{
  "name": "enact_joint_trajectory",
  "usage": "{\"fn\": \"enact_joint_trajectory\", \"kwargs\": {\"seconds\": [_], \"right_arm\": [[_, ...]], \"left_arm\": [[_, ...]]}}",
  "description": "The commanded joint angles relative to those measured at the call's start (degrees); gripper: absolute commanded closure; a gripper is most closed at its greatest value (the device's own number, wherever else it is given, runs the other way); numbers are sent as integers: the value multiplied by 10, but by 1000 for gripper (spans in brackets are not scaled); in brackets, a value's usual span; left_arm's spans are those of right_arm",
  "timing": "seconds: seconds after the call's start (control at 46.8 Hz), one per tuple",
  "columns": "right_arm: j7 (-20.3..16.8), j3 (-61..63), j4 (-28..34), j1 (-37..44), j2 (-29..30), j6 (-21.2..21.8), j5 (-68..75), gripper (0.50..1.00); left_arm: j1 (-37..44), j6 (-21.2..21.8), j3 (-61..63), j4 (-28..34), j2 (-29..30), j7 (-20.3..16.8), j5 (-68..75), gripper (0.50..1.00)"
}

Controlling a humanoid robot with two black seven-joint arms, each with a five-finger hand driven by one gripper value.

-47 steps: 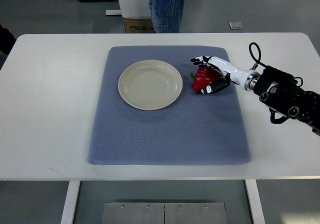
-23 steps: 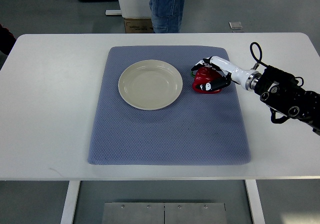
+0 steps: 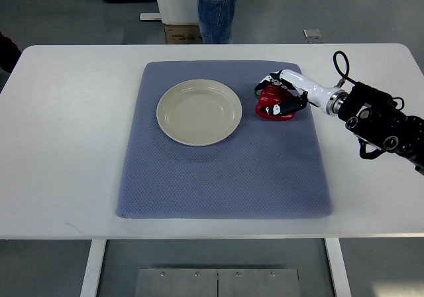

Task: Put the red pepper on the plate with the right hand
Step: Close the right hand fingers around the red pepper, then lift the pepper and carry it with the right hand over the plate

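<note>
The right hand (image 3: 281,97) clenched the red pepper (image 3: 269,103), its long axis unclear under the fingers, on the blue mat (image 3: 225,171) just right of the plate (image 3: 199,111), clear of its rim.

A mat (image 3: 225,171) lies spread across the middle of the counter (image 3: 66,144). On the mat's far half, left of its centre, sits the plate (image 3: 199,111). Just to the plate's right, also on the mat and clear of the plate's rim, is the pepper (image 3: 270,103), with the right hand (image 3: 283,95) closed around it (its arm comes in over the counter's right side). Behind the counter's far edge a person's legs (image 3: 215,5) stand on the floor, with a box (image 3: 182,33) just beside them.
</note>
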Motion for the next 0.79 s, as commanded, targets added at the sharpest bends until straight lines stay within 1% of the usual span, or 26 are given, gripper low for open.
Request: {"fn": "enact_joint_trajectory", "kwargs": {"seconds": [0.0, 0.192, 0.385, 0.77], "right_arm": [[-4, 1, 1, 8, 1, 1, 2, 1000], [-18, 5, 5, 30, 11, 1, 5, 1000], [-29, 13, 6, 41, 39, 1, 5, 1000], [-39, 13, 6, 65, 102, 1, 5, 1000]], "left_arm": [[0, 1, 0, 0, 0, 0, -1, 500], [0, 0, 0, 0, 0, 0, 0, 500], [0, 0, 0, -1, 0, 0, 0, 500], [0, 0, 0, 0, 0, 1, 0, 500]]}}
